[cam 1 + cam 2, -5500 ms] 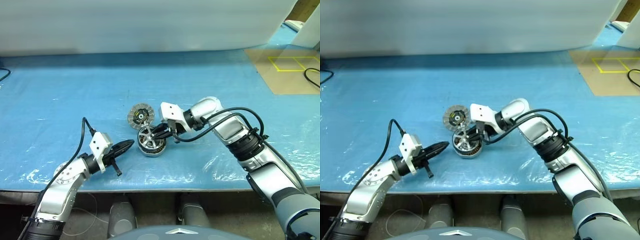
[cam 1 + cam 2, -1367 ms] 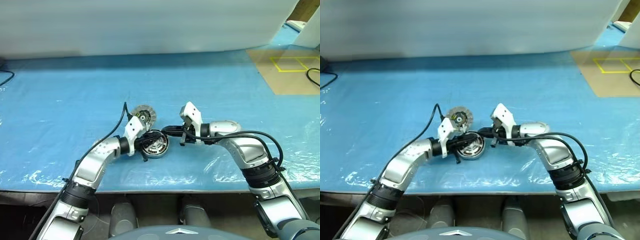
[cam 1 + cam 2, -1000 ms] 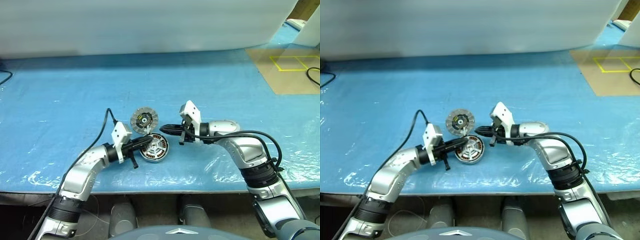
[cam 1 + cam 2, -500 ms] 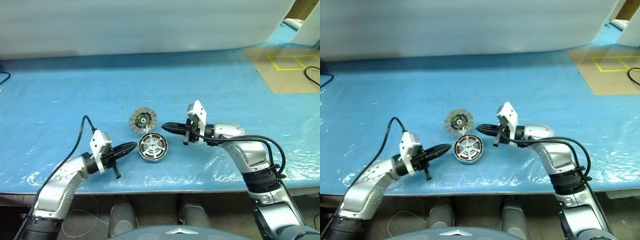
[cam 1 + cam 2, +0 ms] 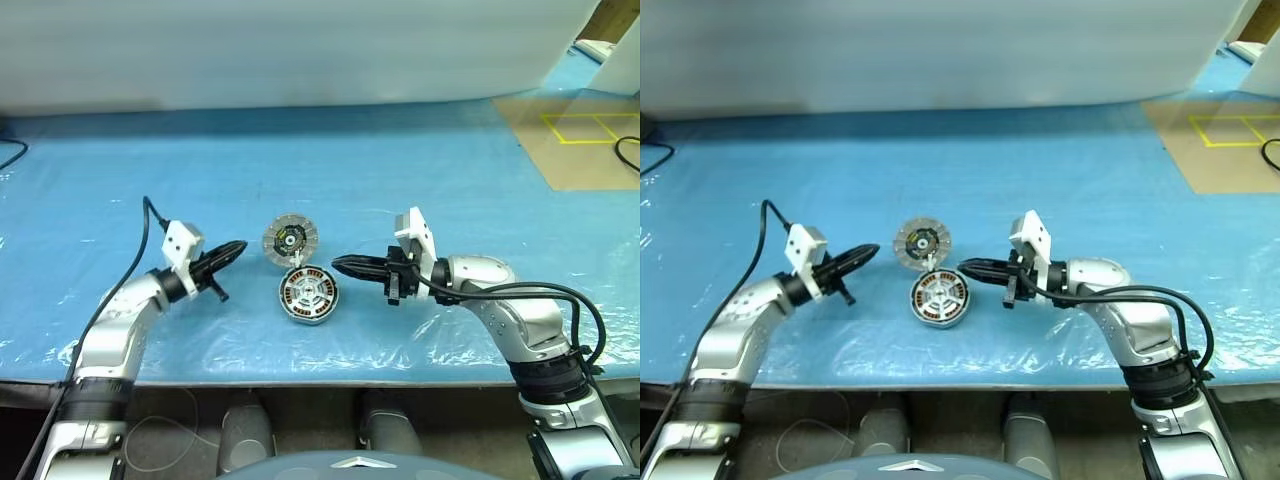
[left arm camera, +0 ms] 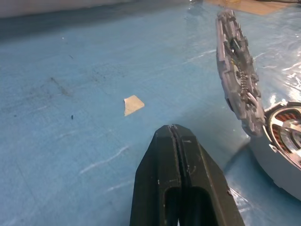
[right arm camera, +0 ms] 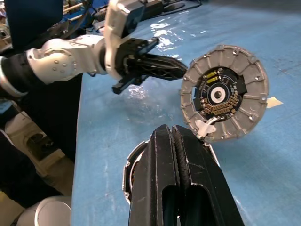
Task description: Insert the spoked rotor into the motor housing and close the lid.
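The motor housing lies flat on the blue table near the front, its copper windings showing. A spoked piece with a central hub, apparently the spoked rotor, sits inside that ring. The lid stands tilted just behind the housing, leaning on its rim, black-and-yellow face toward me. My left gripper is shut and empty, a short way left of the lid. My right gripper is shut and empty, pointing left, just right of the housing.
A small paper scrap lies on the plastic-covered table beyond the lid. A brown board with yellow tape squares sits at the back right. A black cable crosses the far left edge. The table's front edge runs close below the housing.
My left gripper has pulled away from the housing, moving left and farther back. My right gripper has drawn back a little to the right. Housing and lid have stayed put.
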You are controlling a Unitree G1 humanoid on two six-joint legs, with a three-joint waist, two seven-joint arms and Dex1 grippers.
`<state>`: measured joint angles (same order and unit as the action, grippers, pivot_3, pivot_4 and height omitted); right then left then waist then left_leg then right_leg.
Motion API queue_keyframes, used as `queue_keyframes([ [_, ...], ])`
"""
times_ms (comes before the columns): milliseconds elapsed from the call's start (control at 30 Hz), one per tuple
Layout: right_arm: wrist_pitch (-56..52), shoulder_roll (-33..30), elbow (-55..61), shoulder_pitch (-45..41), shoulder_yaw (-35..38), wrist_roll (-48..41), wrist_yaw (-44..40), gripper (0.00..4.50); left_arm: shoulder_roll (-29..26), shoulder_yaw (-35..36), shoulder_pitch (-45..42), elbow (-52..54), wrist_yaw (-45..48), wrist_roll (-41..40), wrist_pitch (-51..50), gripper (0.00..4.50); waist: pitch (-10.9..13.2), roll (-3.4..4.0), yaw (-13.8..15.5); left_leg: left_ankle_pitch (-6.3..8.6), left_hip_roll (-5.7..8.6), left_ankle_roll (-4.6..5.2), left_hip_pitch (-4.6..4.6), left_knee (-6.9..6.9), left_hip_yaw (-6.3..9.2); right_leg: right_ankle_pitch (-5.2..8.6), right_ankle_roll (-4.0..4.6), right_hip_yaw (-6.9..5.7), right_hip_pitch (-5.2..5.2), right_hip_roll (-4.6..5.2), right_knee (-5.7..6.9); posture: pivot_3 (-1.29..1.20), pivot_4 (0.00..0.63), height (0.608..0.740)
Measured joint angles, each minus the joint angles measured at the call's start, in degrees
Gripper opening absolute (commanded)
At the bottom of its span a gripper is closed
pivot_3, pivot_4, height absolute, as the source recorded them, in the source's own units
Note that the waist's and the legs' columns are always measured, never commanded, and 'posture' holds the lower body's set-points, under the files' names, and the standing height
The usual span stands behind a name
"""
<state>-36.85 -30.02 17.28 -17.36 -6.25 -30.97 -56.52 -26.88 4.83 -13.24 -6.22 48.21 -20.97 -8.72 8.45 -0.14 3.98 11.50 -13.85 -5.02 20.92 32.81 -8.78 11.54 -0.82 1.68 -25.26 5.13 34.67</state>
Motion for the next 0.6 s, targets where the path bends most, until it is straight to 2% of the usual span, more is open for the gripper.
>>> queue_keyframes([
  [133, 2.4, -0.7, 0.5, 3.0, -0.4, 0.7, -0.1, 0.02, 2.4, -1.0, -7.7, -7.7, 0.5, 1.2, 1.7, 0.0, 0.0, -0.04, 0.1, 0.0, 0.02, 0.0, 0.05, 0.12, 0.01, 0.0, 0.0, 0.01, 0.01, 0.02, 0.05, 0.0, 0.15, 0.74],
  [267, 9.7, 0.3, -0.6, 5.4, -1.4, 4.4, 0.1, 0.02, 4.2, -1.1, -13.7, -14.7, 3.1, 1.1, 4.5, 0.0, 0.0, -0.06, -0.2, 0.0, 0.01, -0.01, 0.08, 0.14, 0.01, -0.01, 0.0, 0.01, 0.0, 0.01, 0.06, 0.0, 0.15, 0.74],
  [400, 19.9, 2.2, -5.8, 7.8, -3.3, 10.7, 1.1, 0.02, 5.2, -1.0, -15.8, -19.0, 7.1, 0.6, 6.5, 0.0, 0.0, -0.1, -0.1, 0.0, 0.01, -0.01, 0.15, 0.14, 0.02, -0.01, 0.0, -0.02, -0.03, 0.02, 0.02, 0.0, 0.15, 0.74],
  [600, 30.9, 3.9, -14.5, 9.6, -4.1, 13.5, -1.6, 0.02, 6.2, -1.0, -17.5, -22.6, 14.4, -0.9, 6.5, 0.0, 0.1, -0.24, 0.0, 0.0, 0.03, 0.01, 0.17, 0.18, 0.03, -0.01, 0.0, -0.02, -0.02, 0.05, 0.04, 0.0, 0.15, 0.74],
])
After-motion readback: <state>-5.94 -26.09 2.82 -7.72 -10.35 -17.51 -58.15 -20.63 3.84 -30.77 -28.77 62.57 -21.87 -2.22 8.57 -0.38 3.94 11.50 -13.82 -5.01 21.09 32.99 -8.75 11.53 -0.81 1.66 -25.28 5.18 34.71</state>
